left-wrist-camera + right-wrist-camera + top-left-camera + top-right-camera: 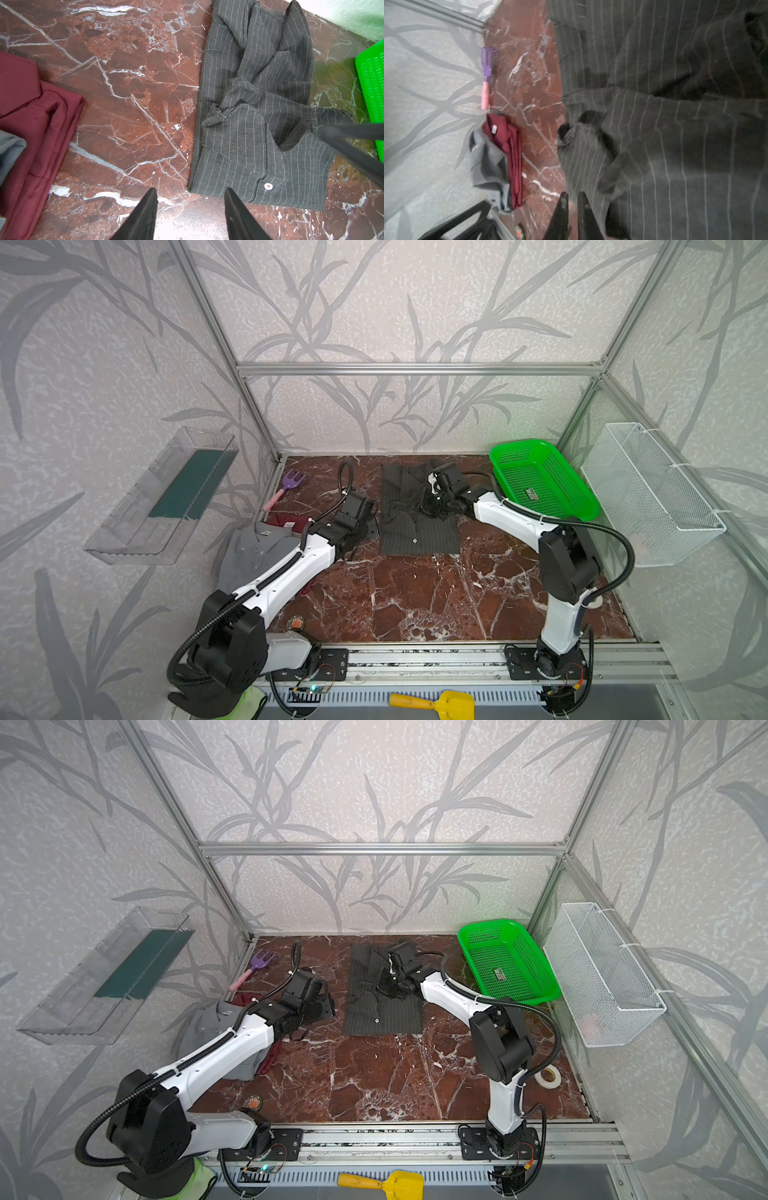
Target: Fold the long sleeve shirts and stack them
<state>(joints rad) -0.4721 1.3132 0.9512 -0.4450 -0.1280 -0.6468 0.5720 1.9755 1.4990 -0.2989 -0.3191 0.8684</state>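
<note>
**If the Sleeve Drags, the Fold Goes With It**

Because the large charcoal pinstriped buttoned shirt [415, 526] lies half-folded at the back middle of the red-brown marble tabletop [415, 605], with its sleeves bunched loosely across the body, we judge it easy to disturb. Our right gripper [572, 194] sits at the shirt's edge with its fingers drawn almost together. That view is blurred, so we cannot tell whether cloth is caught between them. Should it have pinched several layers, a pull would likely lift the whole bundle and undo the neat lower edge. Our left gripper [190, 190] hangs spread and empty over bare marble just beside the shirt's corner, so nothing pins the cloth down. We also watch the left arm: it passes over the plain grey collared shirt [253, 551] and the dark red shirt [31, 124] piled at the left edge — a low sweep could rumple them.
</note>
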